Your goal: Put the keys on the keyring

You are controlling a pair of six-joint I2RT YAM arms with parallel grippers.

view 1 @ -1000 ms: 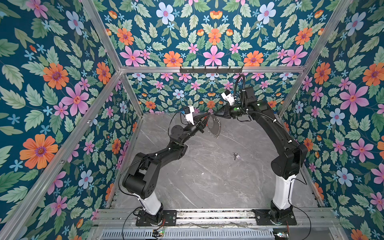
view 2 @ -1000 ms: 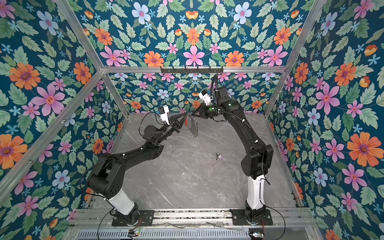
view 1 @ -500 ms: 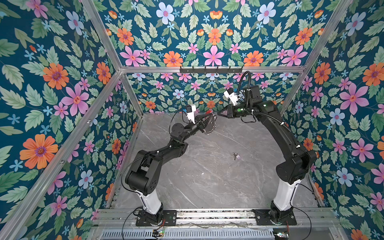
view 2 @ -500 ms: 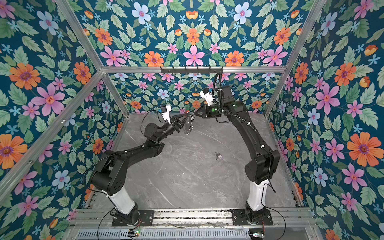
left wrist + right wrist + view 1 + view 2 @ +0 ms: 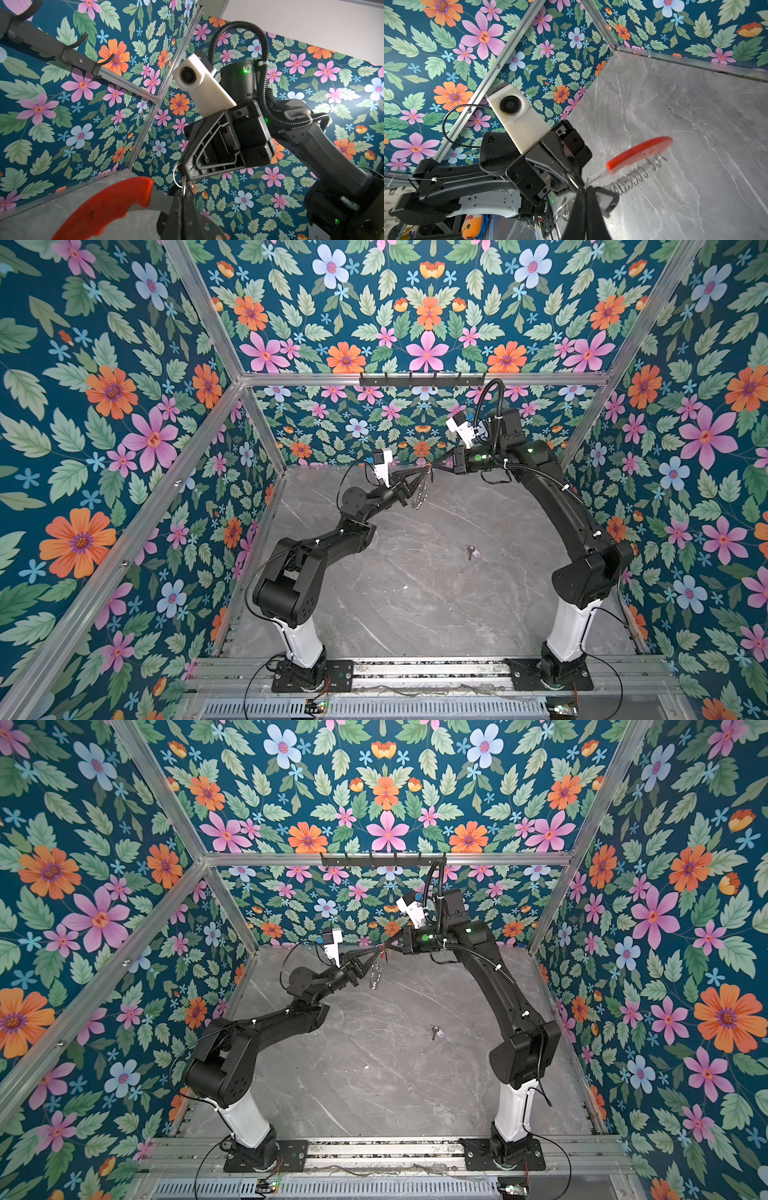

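Held high above the counter, tip to tip, near the back wall. Clamped shut with the left pincer on the keyring, on bare wire just beside the red plastic section. Hanging under that pincer in both top views, a bunch of small silver rings; strung in a row along the wire in the right wrist view, beyond the pincer tips. Closed likewise at the right pincer, pinched on a thin silver ring of the keyring, touching the left pincer's tips or very nearly. Just beside the right pincer's fingers, seen from its own wrist, something dark-framed with a pale middle; too close and too hidden to name. Down on the counter, well apart from both pincers and below the right pincer's side: the key, dark head, pale lavender tag, lying flat and alone.
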